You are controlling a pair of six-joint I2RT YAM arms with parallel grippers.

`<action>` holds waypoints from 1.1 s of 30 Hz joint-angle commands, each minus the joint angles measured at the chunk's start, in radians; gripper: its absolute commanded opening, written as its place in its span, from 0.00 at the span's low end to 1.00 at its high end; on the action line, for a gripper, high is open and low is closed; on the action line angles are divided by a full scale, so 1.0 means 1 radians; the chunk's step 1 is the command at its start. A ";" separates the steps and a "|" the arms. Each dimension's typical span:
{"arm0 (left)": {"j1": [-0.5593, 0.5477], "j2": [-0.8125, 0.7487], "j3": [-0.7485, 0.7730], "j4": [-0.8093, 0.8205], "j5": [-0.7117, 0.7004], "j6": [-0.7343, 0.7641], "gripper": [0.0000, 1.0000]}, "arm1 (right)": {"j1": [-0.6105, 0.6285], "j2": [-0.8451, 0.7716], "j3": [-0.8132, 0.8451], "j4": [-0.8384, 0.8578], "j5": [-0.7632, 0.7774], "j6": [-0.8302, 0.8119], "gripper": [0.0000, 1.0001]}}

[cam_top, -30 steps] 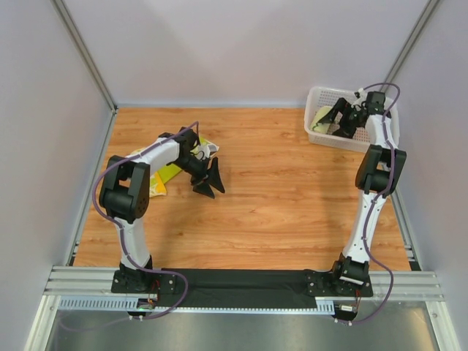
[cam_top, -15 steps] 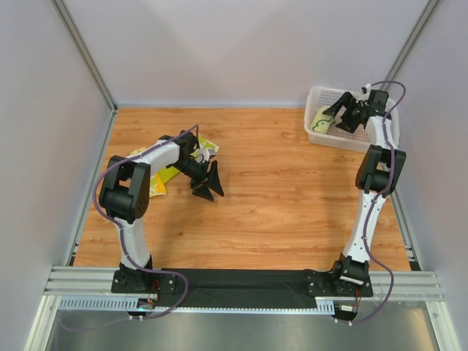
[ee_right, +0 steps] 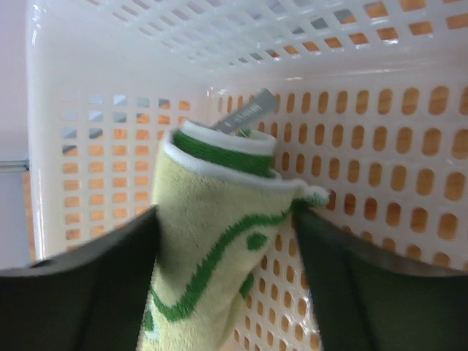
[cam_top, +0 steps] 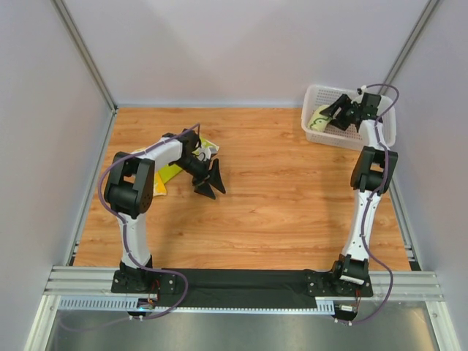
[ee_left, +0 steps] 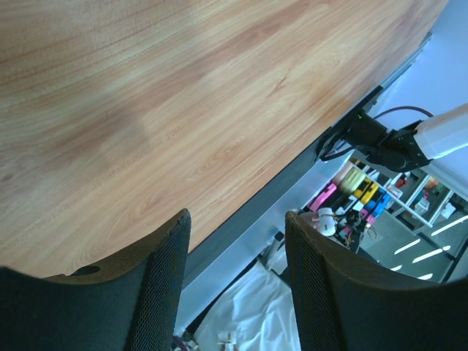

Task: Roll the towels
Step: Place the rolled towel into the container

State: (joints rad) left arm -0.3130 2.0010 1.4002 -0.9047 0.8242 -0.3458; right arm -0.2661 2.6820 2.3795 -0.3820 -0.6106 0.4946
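Towel A, type: rolled pale lime-green terry towel with dark green print lines, a white edge and a grey sewn label at its top.
Towel A, state: wound into a tight roll, with the spiral end facing sideways.
Towel A, location: inside the white perforated plastic basket, in its left part, leaning close to a side wall.
Towel B, type: loose lime-and-yellow towel with a white patch at its far end.
Towel B, state: unrolled, lying rumpled and partly hidden.
Towel B, location: on the wooden counter, left side, well apart from Towel A.
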 commanded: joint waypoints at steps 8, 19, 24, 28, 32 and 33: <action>-0.006 0.018 0.039 -0.008 0.001 -0.016 0.61 | 0.021 0.064 0.027 0.253 -0.052 0.166 0.27; -0.006 0.030 0.069 -0.019 0.004 -0.007 0.60 | 0.033 0.075 0.055 0.123 -0.020 0.083 0.75; -0.006 0.025 0.063 -0.022 0.006 0.005 0.60 | 0.027 0.012 -0.005 0.022 0.066 -0.037 0.98; -0.006 0.022 0.059 -0.020 0.016 0.010 0.60 | 0.015 -0.031 -0.006 -0.060 0.095 -0.082 1.00; -0.006 0.015 0.059 -0.016 0.016 0.014 0.60 | 0.005 -0.088 -0.013 -0.110 0.113 -0.116 1.00; -0.006 0.012 0.059 -0.014 0.018 0.016 0.60 | 0.004 -0.099 -0.011 -0.136 0.123 -0.125 1.00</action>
State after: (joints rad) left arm -0.3138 2.0254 1.4391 -0.9127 0.8284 -0.3466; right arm -0.2359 2.6629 2.3779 -0.3981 -0.5606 0.4423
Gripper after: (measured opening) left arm 0.606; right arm 0.998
